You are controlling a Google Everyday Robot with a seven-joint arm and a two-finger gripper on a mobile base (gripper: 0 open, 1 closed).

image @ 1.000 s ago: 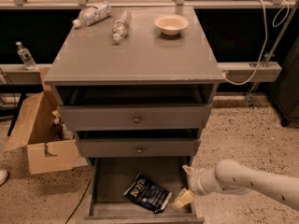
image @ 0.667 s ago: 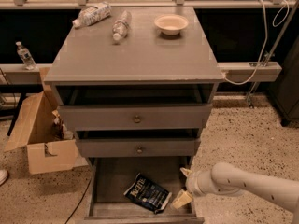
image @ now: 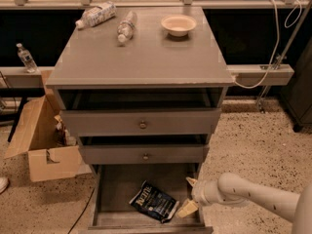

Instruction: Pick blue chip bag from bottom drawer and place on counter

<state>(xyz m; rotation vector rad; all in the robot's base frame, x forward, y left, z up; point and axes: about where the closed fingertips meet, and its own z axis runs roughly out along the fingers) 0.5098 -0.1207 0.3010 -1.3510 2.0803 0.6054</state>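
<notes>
Leftward by a little since a second ago, the white arm's gripper (image: 189, 195) now sits low over the right side of the open, deep grey bottom drawer (image: 115, 189). Its two yellowish fingers (image: 187, 208) are spread wide and hold nothing. The crinkled dark navy blue chip bag (image: 153, 202) lies flat on the drawer floor, just beside the lower finger. Above, two shallower knobbed drawers (image: 142, 125) stand partly open. Farther back, the flat grey counter (image: 141, 57) carries two clear plastic bottles (image: 126, 27) and a pale bowl (image: 178, 25).
</notes>
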